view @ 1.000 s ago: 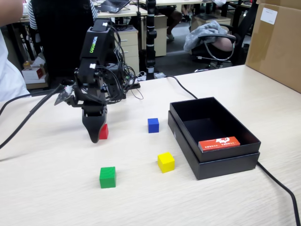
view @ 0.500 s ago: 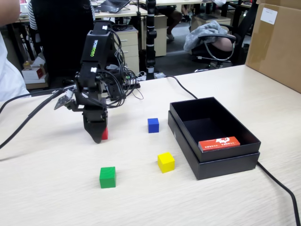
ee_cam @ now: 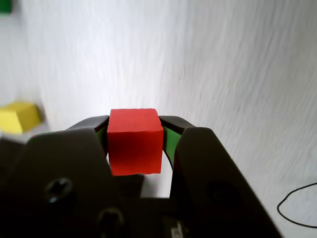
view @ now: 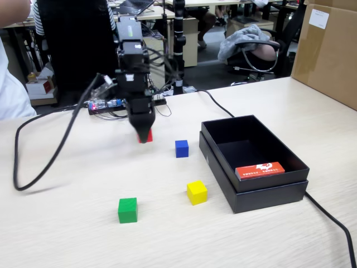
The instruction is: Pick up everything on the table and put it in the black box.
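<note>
Gripper (view: 144, 135) clamps the red cube (ee_cam: 135, 141) between both jaws, lifted clear of the table (view: 67, 229). The black box (view: 295, 167) lies to its right in the fixed view, blue cube (view: 181, 148) between.

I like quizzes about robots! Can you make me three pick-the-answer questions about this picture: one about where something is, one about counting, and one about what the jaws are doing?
1. Where is the orange-red card?
A. Inside the black box
B. Under the green cube
C. On the brown carton

2. How many cubes rest on the table?
A. One
B. Three
C. Five

3. What are the jaws doing?
A. Hanging open and empty
B. Gripping the red cube
C. Gripping the blue cube

Answers:
1. A: the orange-red card lies in the black box.
2. B: blue cube, yellow cube, green cube.
3. B: the gripper pinches the red cube above the table.
</note>
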